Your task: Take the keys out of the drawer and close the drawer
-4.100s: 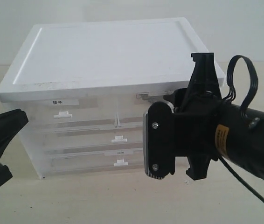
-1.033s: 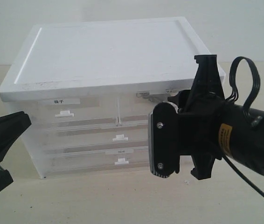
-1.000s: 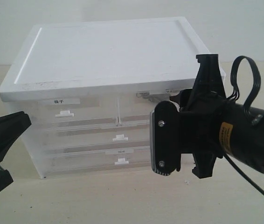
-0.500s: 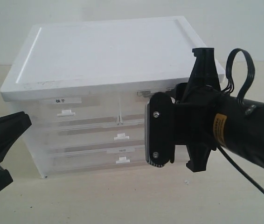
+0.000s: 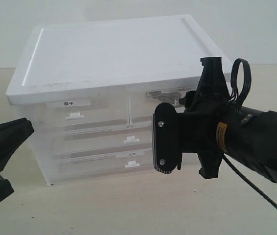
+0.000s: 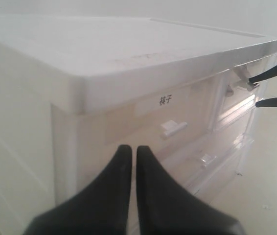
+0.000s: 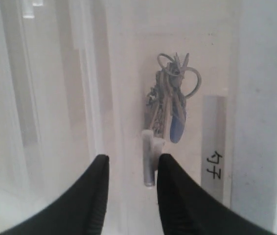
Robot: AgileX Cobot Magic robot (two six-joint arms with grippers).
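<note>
- Currently, the right fingers (image 7: 175, 196) stand apart, with the tab handle (image 7: 149, 161) of the drawer (image 7: 124, 73) in the gap, close to one finger.
- Inside the drawer, the keys (image 7: 170, 105) lie behind its translucent front, just beyond the handle.
- Away from these, the left fingers (image 6: 116, 191) are together, empty, near the cabinet (image 6: 80, 63) corner.

Left gripper (image 6: 129, 164): fingers nearly together with a thin slit between them, nothing held, close to the corner of the white drawer cabinet (image 6: 104, 63). Just under the lid is a half-width drawer with a black-character label (image 6: 165, 100) and a white tab handle (image 6: 173, 128). Beside it is the drawer (image 6: 228, 105). Right gripper (image 6: 254, 91) tips are spread apart at its tab (image 6: 242, 84).
</note>
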